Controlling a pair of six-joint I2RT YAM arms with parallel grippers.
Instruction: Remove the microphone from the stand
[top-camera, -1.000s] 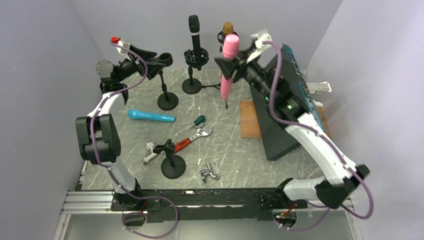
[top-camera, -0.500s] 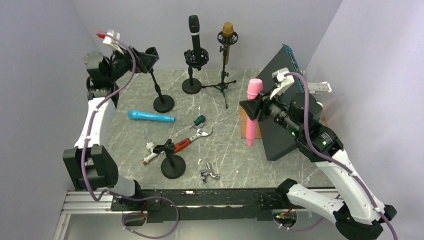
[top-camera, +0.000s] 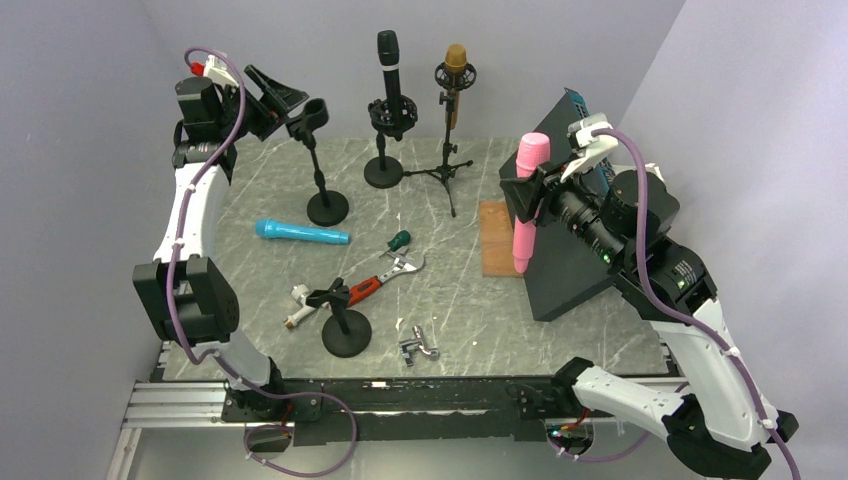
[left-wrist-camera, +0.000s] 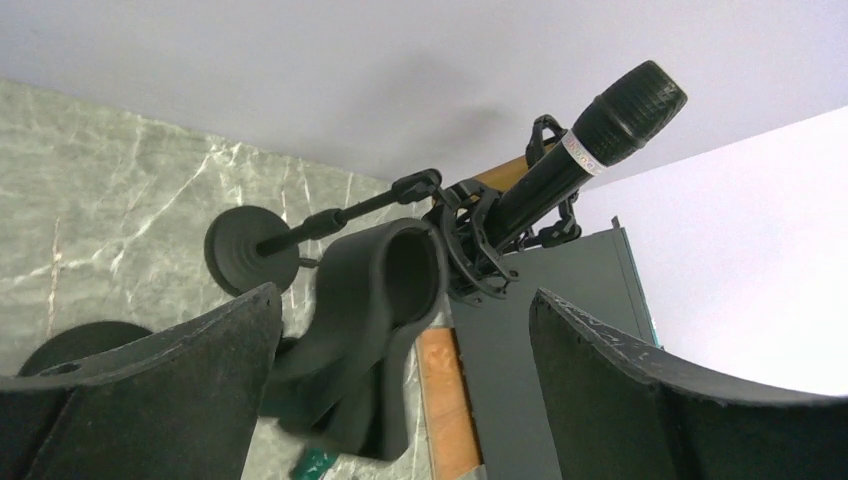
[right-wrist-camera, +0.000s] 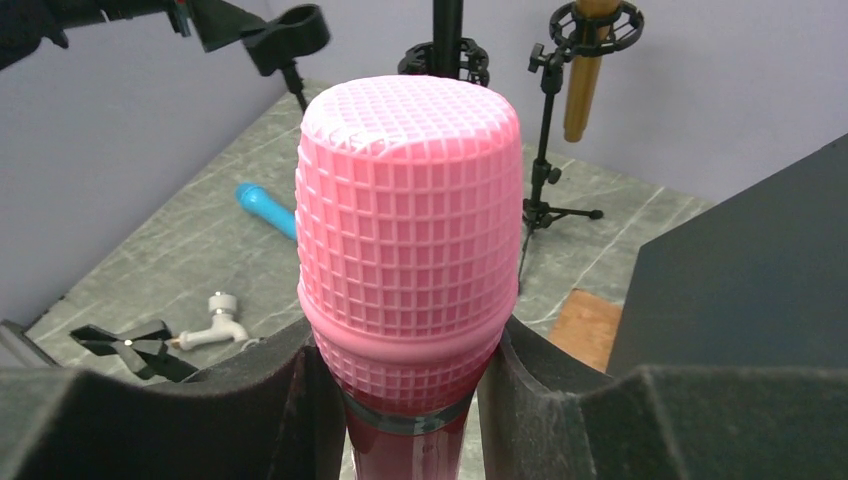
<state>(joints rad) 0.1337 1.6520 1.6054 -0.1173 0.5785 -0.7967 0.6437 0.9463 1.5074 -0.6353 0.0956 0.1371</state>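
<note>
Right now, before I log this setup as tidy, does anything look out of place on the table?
The blue microphone lies flat on the table, in no stand, near a loose wrench. The pink microphone is in no stand either, held upright between the right fingers. Nothing looks broken or spilled.

light: bright, soft, even, looks like it's from overhead
shadows: only faint ones, e.g. round the stand base (top-camera: 328, 209) on the table (top-camera: 470, 300)
glare: none I can spot
blur: my left fingers (left-wrist-camera: 140, 400) go soft up close, pink microphone (right-wrist-camera: 410, 230) is crisp
</note>
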